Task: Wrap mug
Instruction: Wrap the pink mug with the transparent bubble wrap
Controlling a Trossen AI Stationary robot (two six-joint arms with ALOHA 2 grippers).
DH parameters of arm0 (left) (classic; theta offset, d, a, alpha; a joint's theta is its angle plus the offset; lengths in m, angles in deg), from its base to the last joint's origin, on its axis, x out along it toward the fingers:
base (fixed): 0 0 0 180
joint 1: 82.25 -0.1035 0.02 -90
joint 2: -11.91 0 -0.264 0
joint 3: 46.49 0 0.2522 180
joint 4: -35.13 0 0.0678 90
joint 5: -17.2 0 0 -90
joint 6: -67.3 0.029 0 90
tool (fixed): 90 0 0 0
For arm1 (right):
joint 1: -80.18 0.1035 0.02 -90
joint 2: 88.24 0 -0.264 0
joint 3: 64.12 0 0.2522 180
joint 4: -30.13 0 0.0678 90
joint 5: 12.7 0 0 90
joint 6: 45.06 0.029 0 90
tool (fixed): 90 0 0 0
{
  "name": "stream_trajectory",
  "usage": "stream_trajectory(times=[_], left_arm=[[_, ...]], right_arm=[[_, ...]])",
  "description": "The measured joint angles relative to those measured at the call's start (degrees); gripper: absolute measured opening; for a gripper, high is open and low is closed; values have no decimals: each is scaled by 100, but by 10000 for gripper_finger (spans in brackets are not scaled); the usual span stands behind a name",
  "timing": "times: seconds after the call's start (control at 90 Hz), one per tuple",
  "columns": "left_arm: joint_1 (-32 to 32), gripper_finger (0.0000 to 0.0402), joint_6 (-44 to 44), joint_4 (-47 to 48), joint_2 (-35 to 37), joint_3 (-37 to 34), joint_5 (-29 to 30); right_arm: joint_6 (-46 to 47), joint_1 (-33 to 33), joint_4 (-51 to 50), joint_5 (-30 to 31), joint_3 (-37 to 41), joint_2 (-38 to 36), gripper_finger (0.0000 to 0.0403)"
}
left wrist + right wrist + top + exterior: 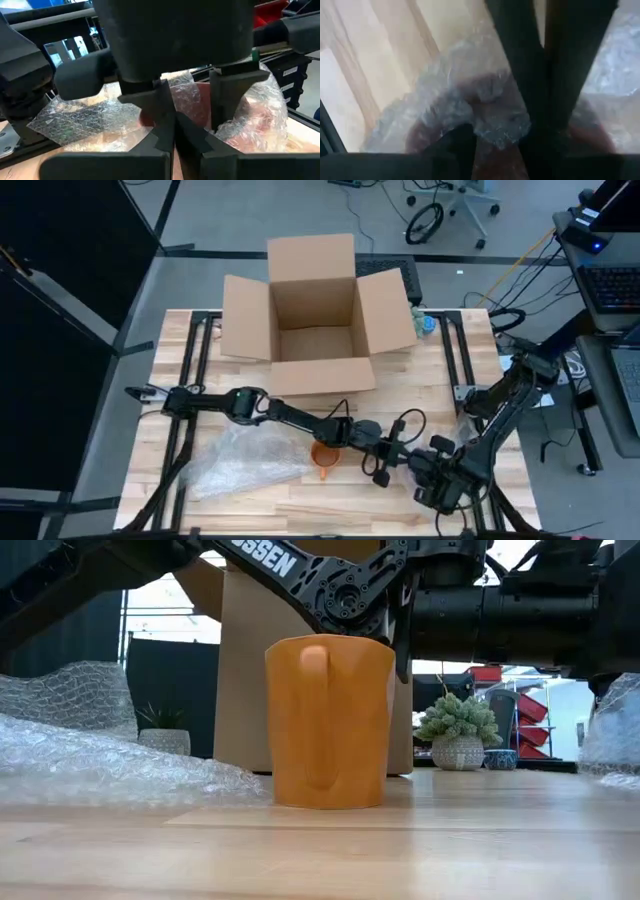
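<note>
- An orange mug [328,723] stands upright on the wooden desk [400,385], near the middle of the front half, its handle turned toward the front edge in the low view.
- In the high view only part of the mug [324,456] shows under the left arm, just beside a crumpled sheet of bubble wrap [240,458].
- That bubble wrap lies flat on the desk toward the front left, its edge touching or nearly touching the mug; in the low view it [90,745] fills the space beside the mug.
- The left gripper [385,463] reaches low across the desk past the mug, toward the front right; whether its fingers are apart or closed I cannot tell.
- The right gripper [432,470] hangs near the front right corner, close to the left one; its fingers [520,65] stand apart over bubble wrap [470,110], but whether they grip it I cannot tell.
- An open cardboard box [312,315] stands at the back edge, centred, flaps spread.
</note>
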Motion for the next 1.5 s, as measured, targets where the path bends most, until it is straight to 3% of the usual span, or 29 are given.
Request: stream_trajectory(times=[0.278, 0.522, 0.633, 1.133, 1.5], left_arm=[[82, 0, 26, 181, 259, -26, 41], [129, 0, 182, 1468, 800, -39, -39], [136, 0, 179, 1346, 824, -35, -353], [225, 0, 176, 229, 382, 0, -469], [95, 0, 18, 499, 339, 15, -521]], right_arm=[[-4, -81, 45, 78, 25, 35, 120], [11, -70, 35, 127, 46, 53, 102], [5, -68, 33, 163, 55, 61, 89], [-192, -116, 66, 125, 68, 67, 78], [-561, -183, 73, 71, -85, 78, 78]])
